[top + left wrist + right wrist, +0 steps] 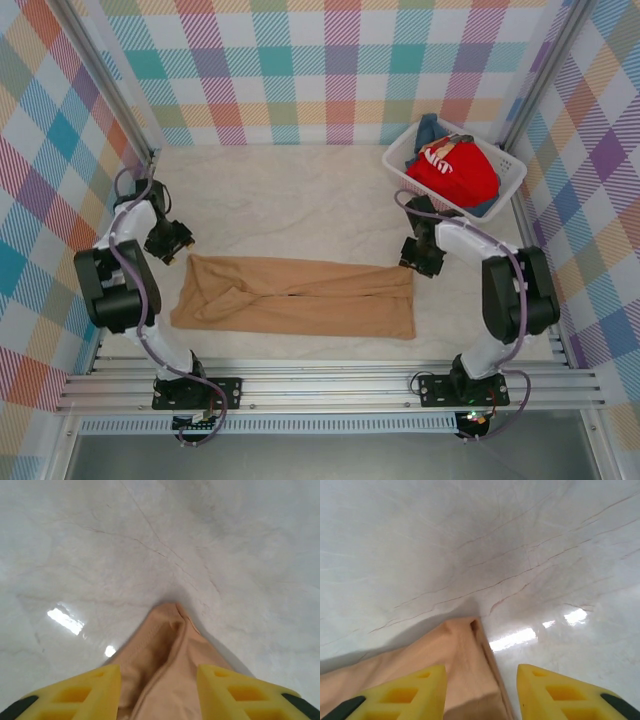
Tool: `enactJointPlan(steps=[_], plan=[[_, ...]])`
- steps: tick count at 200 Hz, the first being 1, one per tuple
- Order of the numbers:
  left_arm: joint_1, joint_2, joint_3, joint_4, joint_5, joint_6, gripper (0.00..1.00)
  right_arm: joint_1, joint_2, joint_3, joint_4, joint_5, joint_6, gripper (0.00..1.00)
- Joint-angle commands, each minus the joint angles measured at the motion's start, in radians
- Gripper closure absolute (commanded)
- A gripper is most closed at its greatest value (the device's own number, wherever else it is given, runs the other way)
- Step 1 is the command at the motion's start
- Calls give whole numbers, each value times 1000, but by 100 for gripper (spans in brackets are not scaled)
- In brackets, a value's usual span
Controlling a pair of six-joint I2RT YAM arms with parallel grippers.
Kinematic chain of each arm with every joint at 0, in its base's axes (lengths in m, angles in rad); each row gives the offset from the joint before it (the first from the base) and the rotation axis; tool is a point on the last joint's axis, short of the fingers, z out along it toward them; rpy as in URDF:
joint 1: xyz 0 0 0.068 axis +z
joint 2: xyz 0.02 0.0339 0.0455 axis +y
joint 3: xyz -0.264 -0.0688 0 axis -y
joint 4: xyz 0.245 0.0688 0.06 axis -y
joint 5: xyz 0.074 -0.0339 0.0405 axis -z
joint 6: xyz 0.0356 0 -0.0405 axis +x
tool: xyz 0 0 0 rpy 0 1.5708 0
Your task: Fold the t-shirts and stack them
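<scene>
The tan t-shirt (295, 296) lies folded lengthwise into a long band on the white table, print hidden. My left gripper (172, 243) hovers open just above the band's far left corner; that tan corner (167, 645) shows between the yellow fingers (75, 692). My right gripper (420, 256) is open above the far right corner, and the tan corner (465, 650) lies between its yellow fingers (560, 692). The red t-shirt with white lettering (452, 170) sits on top in the basket, with the blue t-shirt (432, 128) under and behind it.
The white lattice basket (510, 170) stands at the back right, close behind my right arm. Plaid walls close in the table on three sides. Bare marbled table (290, 205) stretches behind the tan band.
</scene>
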Motion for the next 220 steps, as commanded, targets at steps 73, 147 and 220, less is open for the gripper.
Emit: enactJointPlan(steps=[73, 147, 220], plan=[[-179, -6, -137, 65, 144, -119, 77, 61, -169, -146, -57, -172, 430, 60], [-184, 73, -118, 84, 98, -67, 82, 20, -90, -70, -183, -222, 903, 47], [-190, 112, -110, 93, 83, -56, 84, 0, 22, -91, -121, -297, 991, 47]])
